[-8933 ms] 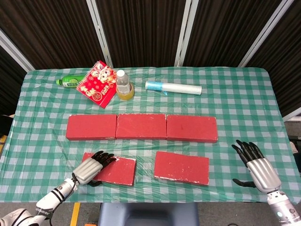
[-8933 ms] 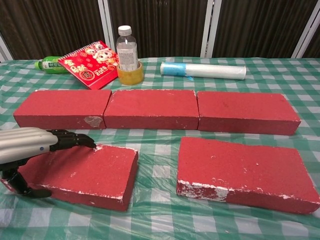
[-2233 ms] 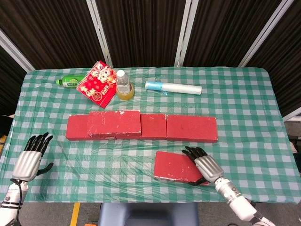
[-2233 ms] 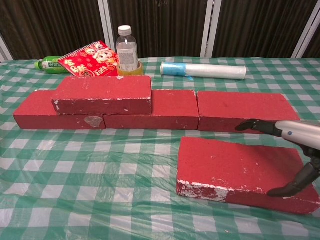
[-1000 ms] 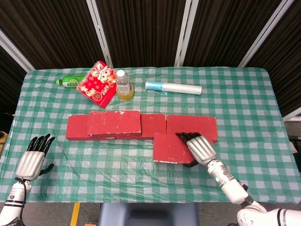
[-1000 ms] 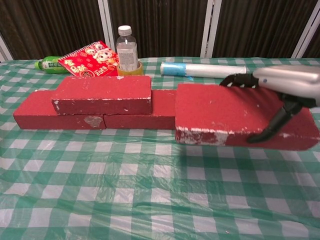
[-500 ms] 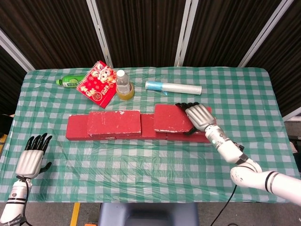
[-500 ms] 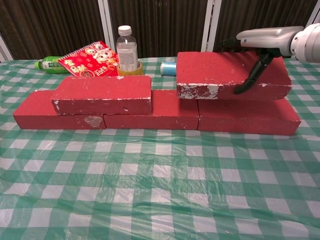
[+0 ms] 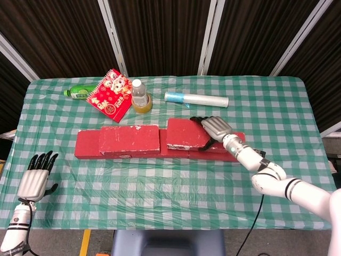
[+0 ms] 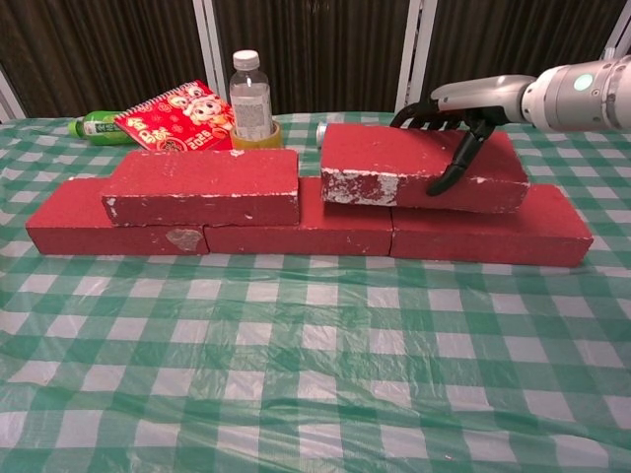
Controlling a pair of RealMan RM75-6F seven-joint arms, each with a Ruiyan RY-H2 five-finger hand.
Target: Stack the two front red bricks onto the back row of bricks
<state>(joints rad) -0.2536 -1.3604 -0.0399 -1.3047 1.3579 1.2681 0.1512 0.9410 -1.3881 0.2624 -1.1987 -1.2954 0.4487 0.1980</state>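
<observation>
Three red bricks form the back row (image 9: 85, 146) (image 10: 488, 235). One red brick (image 9: 129, 140) (image 10: 202, 183) lies stacked over the left and middle ones. My right hand (image 9: 213, 128) (image 10: 461, 106) grips the right end of the second red brick (image 9: 184, 133) (image 10: 394, 163), fingers over its top and thumb on the front face. That brick sits over the seam between the middle and right back bricks, at or just above their tops; contact is unclear. My left hand (image 9: 34, 178) hovers at the table's front left edge, fingers spread and holding nothing; only the head view shows it.
Behind the bricks are a green bottle (image 9: 79, 93), a red booklet (image 9: 111, 96), a water bottle (image 9: 139, 92) standing in a tape roll (image 10: 258, 148), and a roll of plastic bags (image 9: 196, 99). A checked cloth under clear plastic (image 10: 315, 374) covers the table.
The right hand has carried its brick left and lower, from above the right back brick to over the middle-right seam. The left hand has moved to the table's front left edge.
</observation>
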